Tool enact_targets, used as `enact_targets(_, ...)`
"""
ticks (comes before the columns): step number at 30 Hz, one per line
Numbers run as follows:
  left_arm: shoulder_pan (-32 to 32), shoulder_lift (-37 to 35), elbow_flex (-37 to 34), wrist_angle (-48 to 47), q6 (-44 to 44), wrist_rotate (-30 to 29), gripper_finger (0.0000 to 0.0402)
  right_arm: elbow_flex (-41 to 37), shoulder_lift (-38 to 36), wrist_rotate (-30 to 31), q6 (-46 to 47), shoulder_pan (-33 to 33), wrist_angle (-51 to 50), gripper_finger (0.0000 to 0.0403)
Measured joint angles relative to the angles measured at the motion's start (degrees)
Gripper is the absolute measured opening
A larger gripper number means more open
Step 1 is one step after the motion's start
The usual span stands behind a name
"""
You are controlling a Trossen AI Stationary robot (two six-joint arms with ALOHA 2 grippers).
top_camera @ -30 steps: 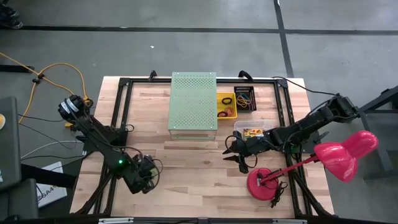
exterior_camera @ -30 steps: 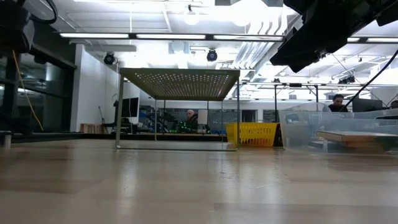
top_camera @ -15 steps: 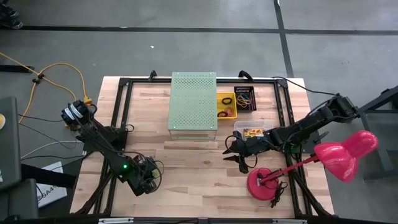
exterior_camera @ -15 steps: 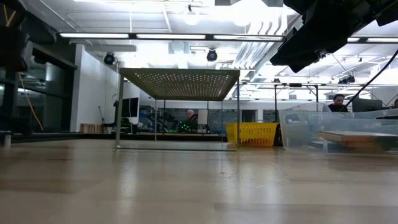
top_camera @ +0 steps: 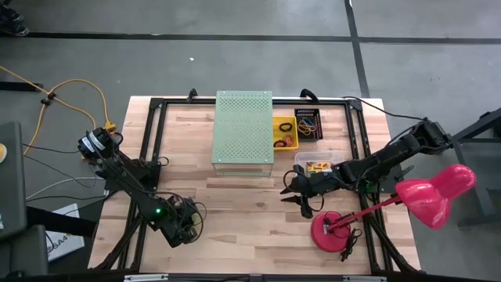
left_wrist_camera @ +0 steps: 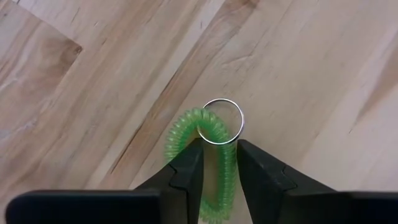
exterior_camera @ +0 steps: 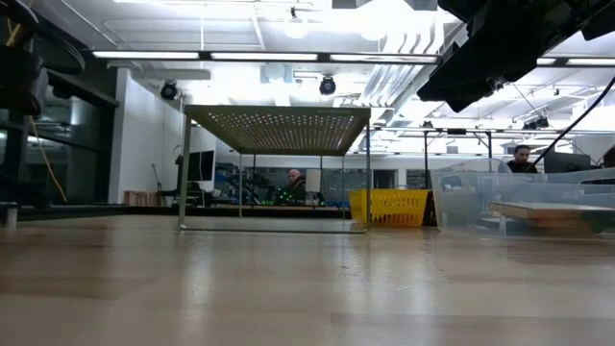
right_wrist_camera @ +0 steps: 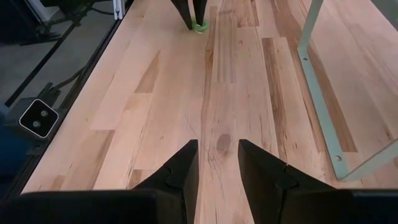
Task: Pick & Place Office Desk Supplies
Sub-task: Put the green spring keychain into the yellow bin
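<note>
No text, label, brand, number or sign can be read in any view, except the lettering on the white box off the table at the lower left of the high view, which seems to read ASUS.
</note>
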Motion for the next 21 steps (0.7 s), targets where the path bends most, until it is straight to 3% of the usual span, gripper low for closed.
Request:
enact_targets(11,-0.2,0.0,0.0,-0.1,0.0,-0.2,0.0019,0.0,0.0,0.0,0.0,0.0,0.0,0.0100)
enact_targets(21,-0.5,-0.5,-0.2,1.4,0.6,-1.0,0.0010,0.0,0.0,0.0,0.0,0.0,0.0,0.0100)
